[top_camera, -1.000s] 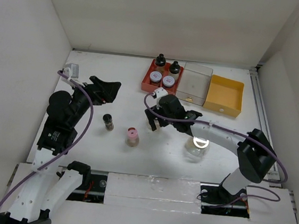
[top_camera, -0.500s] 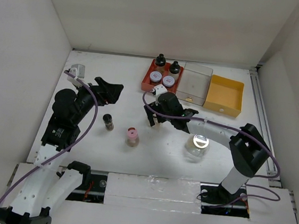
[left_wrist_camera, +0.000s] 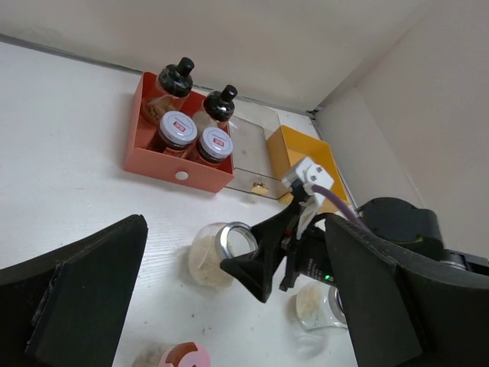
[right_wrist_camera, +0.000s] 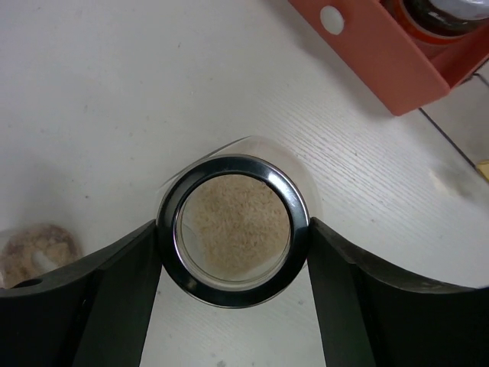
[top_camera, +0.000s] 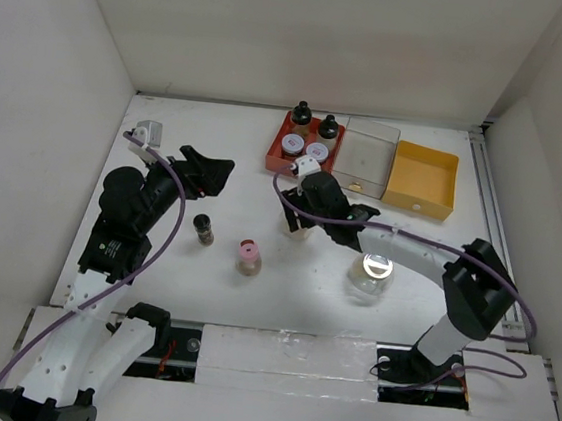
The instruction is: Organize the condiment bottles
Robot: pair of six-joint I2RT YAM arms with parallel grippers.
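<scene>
Plainly, from the left wrist, the left tool [left_wrist_camera: 235,229] gapes wide and empty; at twelve o'clock a clear glass jar with a steel rim [left_wrist_camera: 208,260] stands on the white bench [left_wrist_camera: 69,153]. Overhead, that jar sits at six o'clock of the red rectangular tray [top_camera: 275,155]. From the right wrist, the right tool [right_wrist_camera: 233,229] clasps its rim, fingers [right_wrist_camera: 107,290] touching at three and nine o'clock.
</scene>
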